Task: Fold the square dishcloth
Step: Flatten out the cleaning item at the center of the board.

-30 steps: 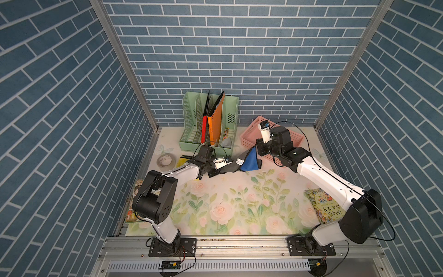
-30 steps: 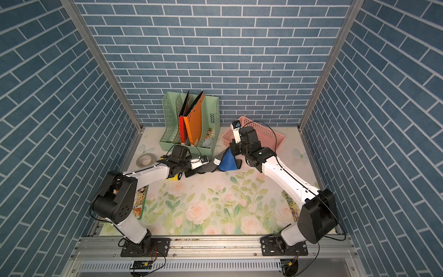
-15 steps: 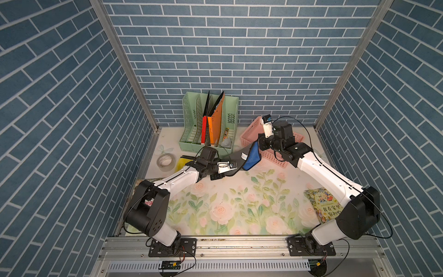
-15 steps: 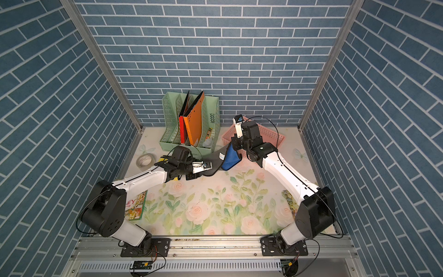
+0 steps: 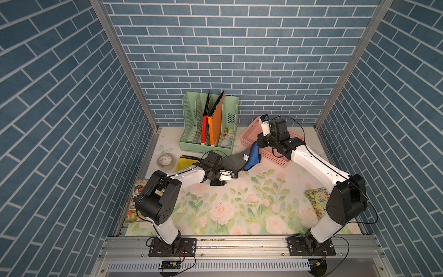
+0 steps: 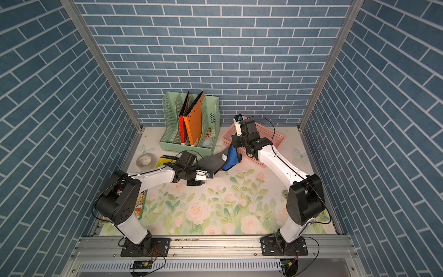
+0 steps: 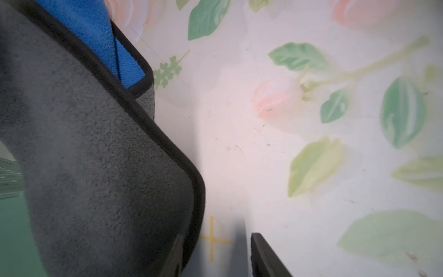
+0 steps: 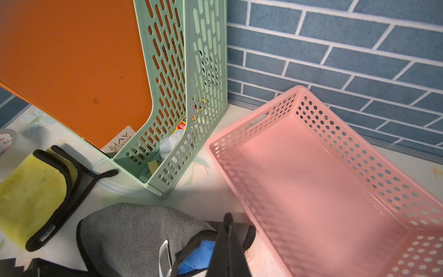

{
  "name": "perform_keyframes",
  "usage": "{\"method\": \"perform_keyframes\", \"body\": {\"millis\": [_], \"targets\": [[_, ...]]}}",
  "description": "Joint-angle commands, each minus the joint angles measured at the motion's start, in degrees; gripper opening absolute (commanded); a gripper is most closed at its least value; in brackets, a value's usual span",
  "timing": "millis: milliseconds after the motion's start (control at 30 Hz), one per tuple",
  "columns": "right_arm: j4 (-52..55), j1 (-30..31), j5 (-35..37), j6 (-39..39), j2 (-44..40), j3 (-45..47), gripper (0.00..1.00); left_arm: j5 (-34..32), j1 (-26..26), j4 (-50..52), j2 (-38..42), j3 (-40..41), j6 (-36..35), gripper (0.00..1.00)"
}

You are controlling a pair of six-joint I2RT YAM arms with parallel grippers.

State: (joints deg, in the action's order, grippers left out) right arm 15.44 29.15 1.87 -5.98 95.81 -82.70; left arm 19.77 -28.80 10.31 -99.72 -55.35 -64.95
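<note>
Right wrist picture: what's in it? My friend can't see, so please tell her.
The right pincer is shut on the edge of a grey-and-blue dishcloth. Beside it sits a pink basket, and by the brick wall stands a green file rack holding an orange folder; a yellow cloth lies nearby.

dishcloth point(image 7: 96, 167) over floral mat point(image 7: 275, 144)

Floral table point(image 5: 239, 203) with file rack point(image 5: 189, 120), pink basket point(image 5: 272, 157), tape roll point(image 5: 165, 160)
</note>
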Motion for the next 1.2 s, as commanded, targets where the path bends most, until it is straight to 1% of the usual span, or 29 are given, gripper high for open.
{"method": "perform_keyframes", "body": {"millis": [0,200,267,400,533,633,733,767,900,933,1033,1167], "targets": [[0.1,-1.1,-1.3,0.1,1.0,-0.2,0.0,-1.8,-0.3,-2.1,-2.4,-1.9,-0.5,0.5],[-0.2,-2.0,-2.7,0.2,2.1,0.9,0.0,-1.5,-0.7,-3.6,-2.9,-3.1,-0.1,0.5],[-0.4,-2.2,-3.0,0.1,2.6,1.3,0.0,-2.1,-0.7,-3.4,-4.0,-3.9,0.0,0.49],[-0.6,-2.5,-3.5,-0.5,3.7,1.6,0.0,-4.1,-0.5,-2.4,-7.4,-6.0,-0.1,0.34],[-0.6,-2.5,-4.1,-0.9,2.9,2.3,0.0,-5.0,0.2,-2.2,-8.1,-5.6,-1.6,0.23],[0.1,-2.5,-4.6,-1.1,0.9,2.4,0.0,-4.6,0.2,1.4,-6.0,-6.9,-1.0,0.13],[1.0,-2.5,-5.8,-1.9,-2.4,3.1,0.0,-1.0,0.3,8.9,-0.6,-9.8,0.1,0.02],[1.4,-2.5,-5.8,-2.0,-3.6,3.4,0.0,0.2,0.3,11.4,1.0,-10.8,0.2,0.0],[2.9,-2.3,-5.8,-2.6,-8.4,5.3,0.0,1.8,0.3,19.0,6.3,-13.0,0.5,0.0],[3.0,-2.3,-7.4,-2.8,-9.7,6.0,0.0,1.9,0.3,19.5,8.1,-12.7,0.7,0.0],[3.7,-2.2,-8.3,-3.4,-14.0,7.9,0.0,2.3,0.5,20.9,11.9,-11.6,1.2,0.0],[5.7,-2.1,-8.8,-3.3,-18.7,7.9,0.0,1.9,1.2,22.3,14.1,-15.0,6.1,0.0]]}}
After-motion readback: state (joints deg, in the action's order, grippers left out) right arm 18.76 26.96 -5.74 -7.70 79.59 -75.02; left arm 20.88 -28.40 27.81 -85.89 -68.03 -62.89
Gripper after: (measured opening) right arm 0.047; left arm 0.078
